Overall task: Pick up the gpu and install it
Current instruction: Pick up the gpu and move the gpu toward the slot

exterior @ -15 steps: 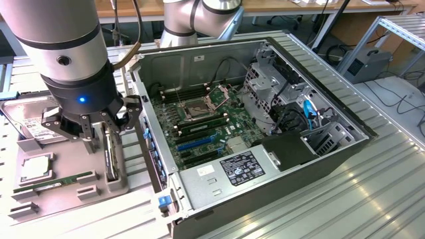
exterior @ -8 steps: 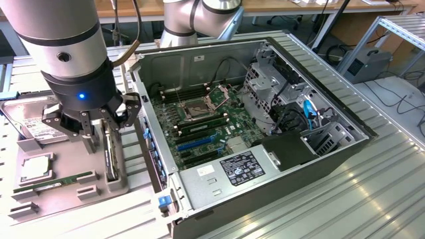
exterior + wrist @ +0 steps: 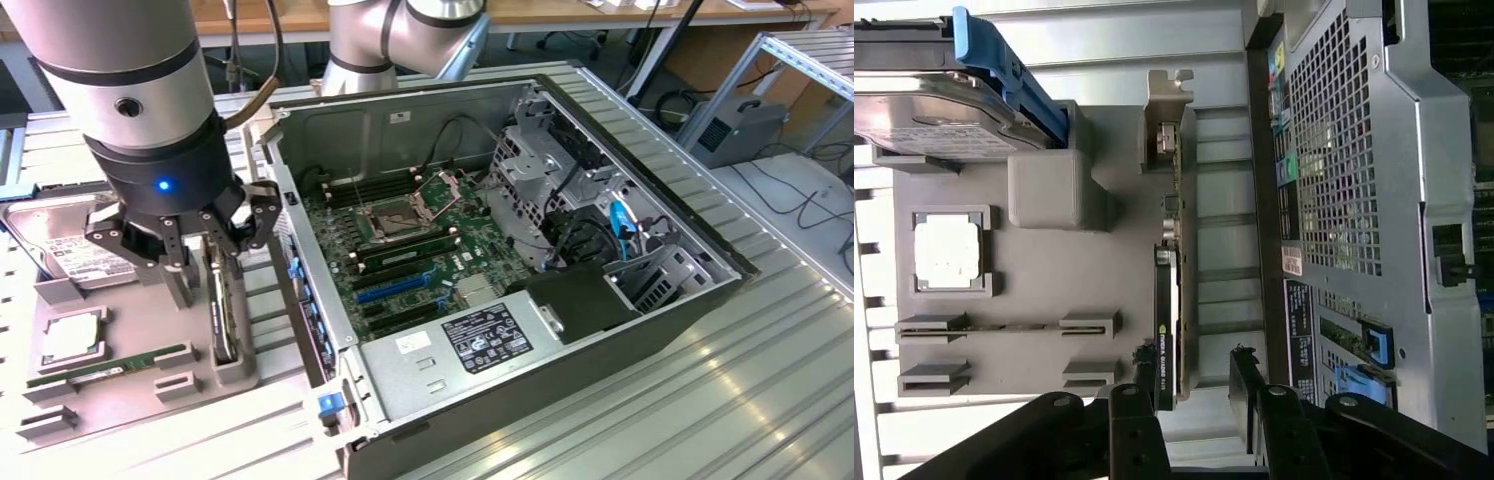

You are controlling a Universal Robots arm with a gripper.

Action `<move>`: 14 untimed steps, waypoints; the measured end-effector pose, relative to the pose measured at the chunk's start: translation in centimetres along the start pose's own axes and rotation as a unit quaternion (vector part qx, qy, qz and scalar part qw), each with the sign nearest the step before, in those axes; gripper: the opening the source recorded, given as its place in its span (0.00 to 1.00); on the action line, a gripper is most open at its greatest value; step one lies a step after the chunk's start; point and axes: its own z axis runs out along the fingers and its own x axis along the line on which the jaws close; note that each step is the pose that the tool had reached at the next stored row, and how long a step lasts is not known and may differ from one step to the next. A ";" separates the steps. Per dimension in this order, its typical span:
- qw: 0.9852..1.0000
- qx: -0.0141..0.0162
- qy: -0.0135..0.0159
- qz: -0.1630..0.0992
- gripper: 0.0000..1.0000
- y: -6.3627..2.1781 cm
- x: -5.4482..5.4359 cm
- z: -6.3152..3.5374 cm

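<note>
The gpu (image 3: 1167,300) is a thin dark card standing on edge in a slot of the grey holder tray (image 3: 1034,290), with its silvery metal bracket (image 3: 1168,112) at the far end. In the exterior view the gpu (image 3: 224,318) sits at the tray's side nearest the computer case. My gripper (image 3: 200,250) hovers just above it, open and holding nothing. In the wrist view my gripper (image 3: 1194,385) has its black fingers (image 3: 1144,395) standing on either side of the card's near end, apart from it.
The open computer case (image 3: 667,300) with its motherboard (image 3: 400,250) lies to the exterior view's right of the tray. The tray also holds a hard drive (image 3: 60,245), a CPU (image 3: 74,340) and a green memory stick (image 3: 107,366). The case's perforated back wall (image 3: 1334,150) runs close beside the gpu.
</note>
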 end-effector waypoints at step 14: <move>1.000 0.004 0.000 0.000 0.42 1.59 0.1 0.35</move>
